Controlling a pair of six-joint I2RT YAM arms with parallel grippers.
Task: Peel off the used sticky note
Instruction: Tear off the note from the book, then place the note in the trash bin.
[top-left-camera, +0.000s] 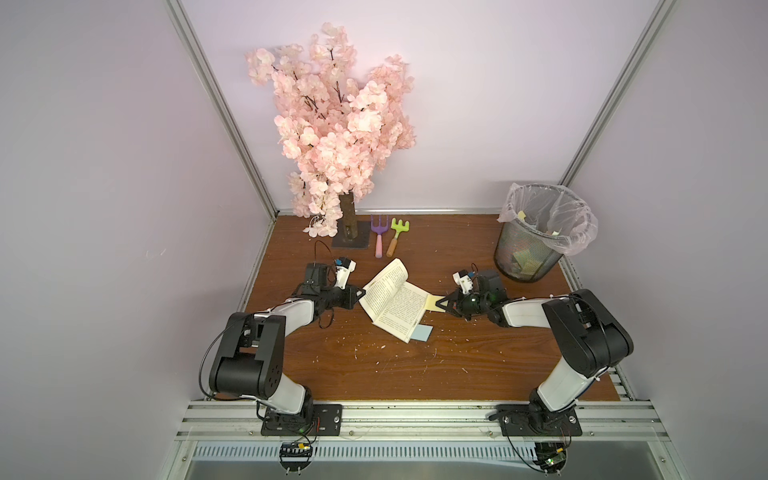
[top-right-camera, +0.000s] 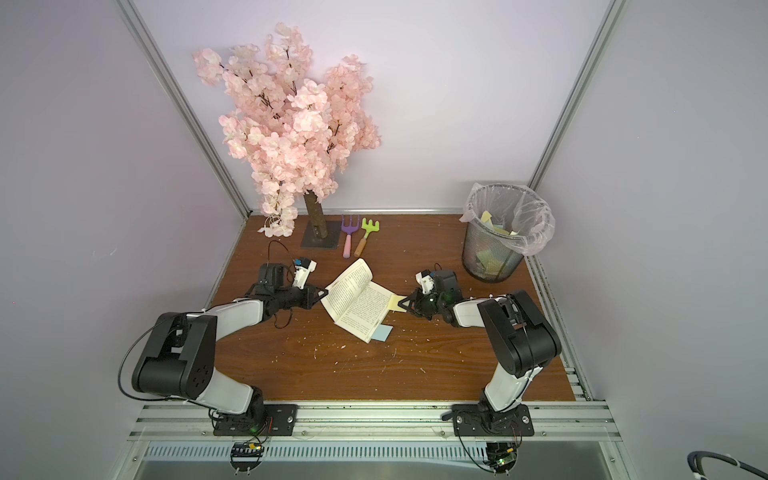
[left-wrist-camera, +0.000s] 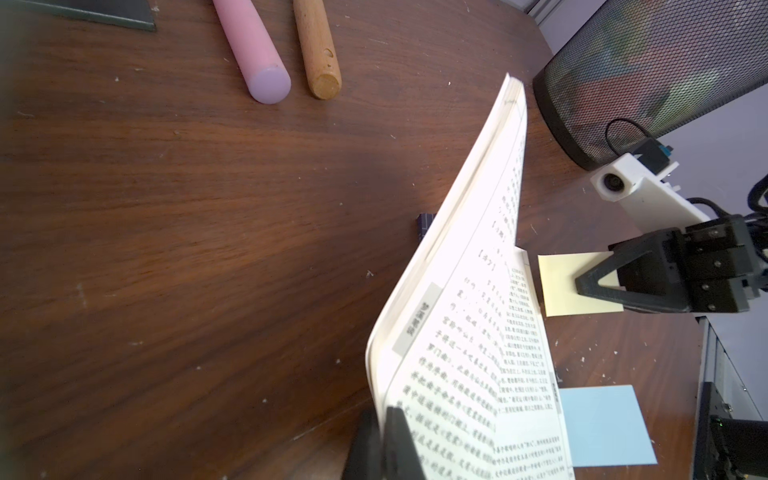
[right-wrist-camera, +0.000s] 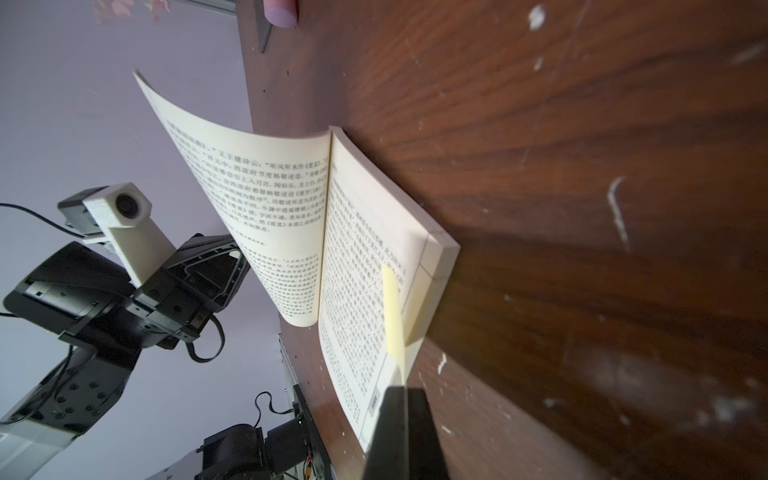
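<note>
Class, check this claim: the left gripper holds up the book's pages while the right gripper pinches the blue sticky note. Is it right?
No. The right gripper is shut on the yellow sticky note, not the blue sticky note, which sticks out of the book untouched; the left wrist view shows it. The left gripper does hold the pages up.

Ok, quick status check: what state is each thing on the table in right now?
book: open, left half lifted off the table.
yellow sticky note: pinched, one edge seemingly still on the right page.
blue sticky note: flat, sticking out past the book's edge.
left end effector: shut on the book's lifted pages.
right end effector: shut on the yellow sticky note.
waste bin: upright, bag-lined, discarded notes inside.
</note>
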